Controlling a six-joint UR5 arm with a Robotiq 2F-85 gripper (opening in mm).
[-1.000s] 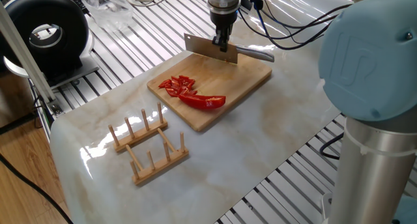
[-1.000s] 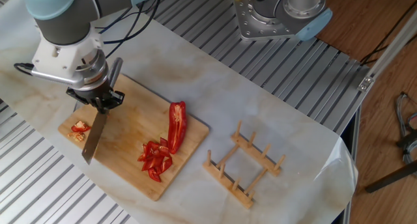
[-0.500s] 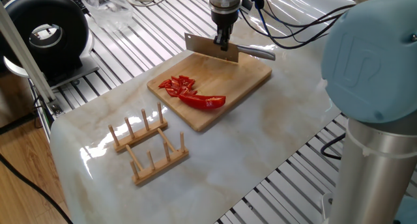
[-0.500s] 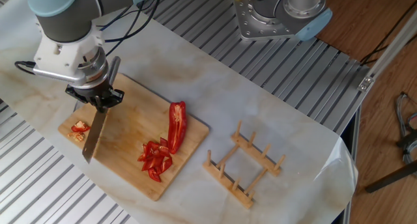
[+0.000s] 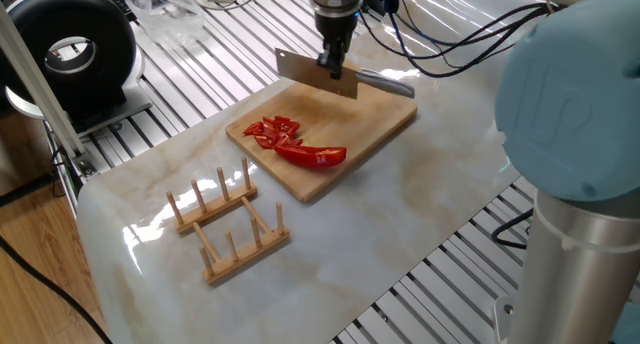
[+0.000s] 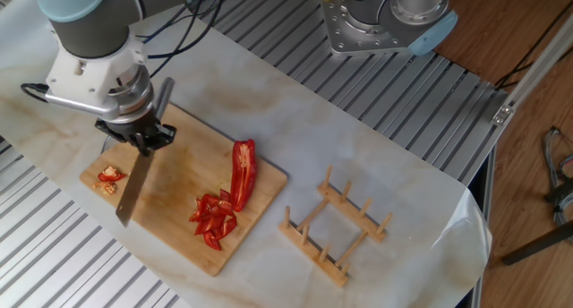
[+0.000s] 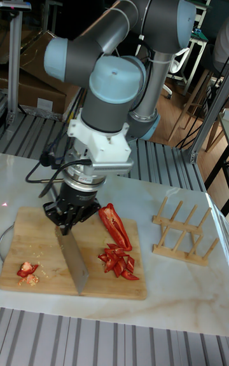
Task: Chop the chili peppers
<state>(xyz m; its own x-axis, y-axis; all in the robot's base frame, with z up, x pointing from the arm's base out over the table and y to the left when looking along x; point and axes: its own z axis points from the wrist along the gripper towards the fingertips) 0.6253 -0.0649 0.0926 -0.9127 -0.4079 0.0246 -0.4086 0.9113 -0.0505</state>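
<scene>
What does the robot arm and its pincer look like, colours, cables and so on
The arm is built of thick grey tubes with rounded pale blue joint caps, one embossed with a logo. A white flange block sits above a silver wrist ring. The pincer is small and black. Black cables trail from the wrist.

Only a partial embossed logo shows on the robot arm's blue joint cap (image 5: pixel 560 94), unreadable.
</scene>
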